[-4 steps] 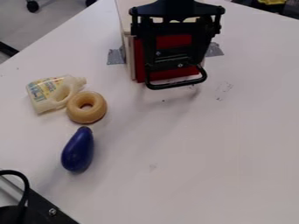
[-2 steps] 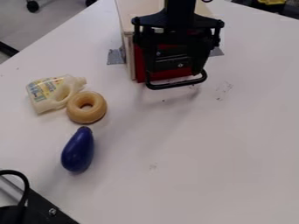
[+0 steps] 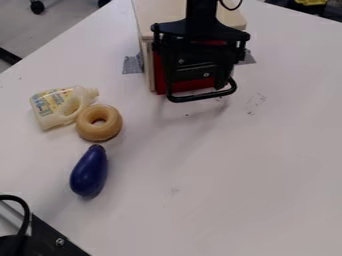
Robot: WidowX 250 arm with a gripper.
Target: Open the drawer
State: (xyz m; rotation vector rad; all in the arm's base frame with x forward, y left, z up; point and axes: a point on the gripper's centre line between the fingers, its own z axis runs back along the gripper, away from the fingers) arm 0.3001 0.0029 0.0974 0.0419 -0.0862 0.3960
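Pale and broad, the bench (image 3: 220, 175) carries a light wooden cabinet (image 3: 159, 17) near the view's top edge, with a patch of grey tape (image 3: 131, 65) at its side (a sensible anchor, if that is its job). On the left lie a bottle (image 3: 48, 109), a ring-shaped toy (image 3: 110, 127) touching or just beside it, and a blue eggplant (image 3: 89, 172).

The red drawer (image 3: 195, 86) is in the cabinet's front, shut or nearly so as far as I can judge, and its black loop handle (image 3: 204, 95) juts out low down. The tool (image 3: 198, 76) hangs right at that front, its two sides spread wide, with nothing seen pinched between them; whether it touches the handle I cannot tell.

The step in hand, I judge, is to catch the handle. It wants a little depth first: get behind the bar, near its middle, before any pull, since a shallow catch would probably slip off. Then draw straight out from the front, level and slow. A sideways or upward tug could jam the drawer in its frame or strain the tape. Pressing down on the bar would gain nothing.
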